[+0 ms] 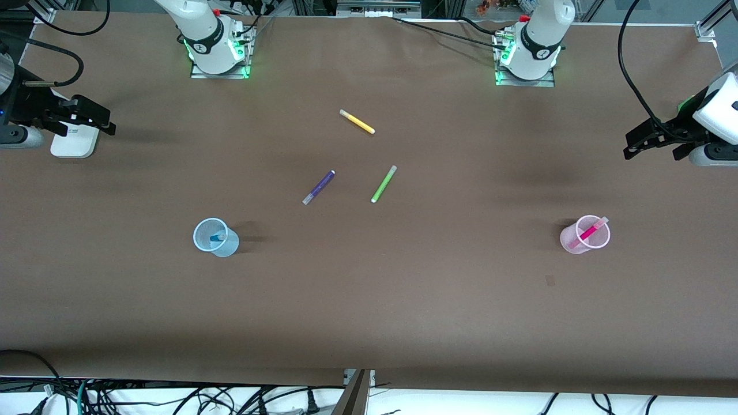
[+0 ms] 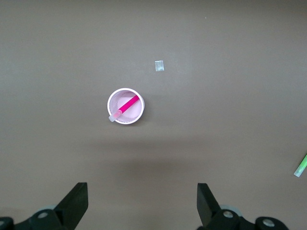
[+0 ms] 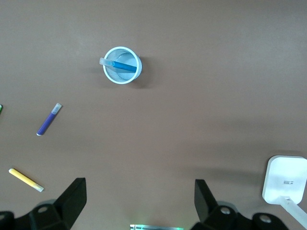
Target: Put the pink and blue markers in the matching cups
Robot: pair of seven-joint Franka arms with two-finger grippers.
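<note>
Two white arm bases are seen bolted to square metal plates on the brown tabletop (image 1: 369,300), each ringed by a black band with a round logo and lit green at the foot. Red buttons and black cables are seen beside both bases. The left tool (image 1: 654,144) and right tool (image 1: 86,118) are matte black, with blunt wedge-shaped fingers carried on white-and-grey wrist housings.

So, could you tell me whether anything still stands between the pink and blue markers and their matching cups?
Nothing visible does: the pink marker already leans inside the pink cup, and the blue marker sits in the blue cup. Both grippers hang open, empty, near the table's ends.
</note>
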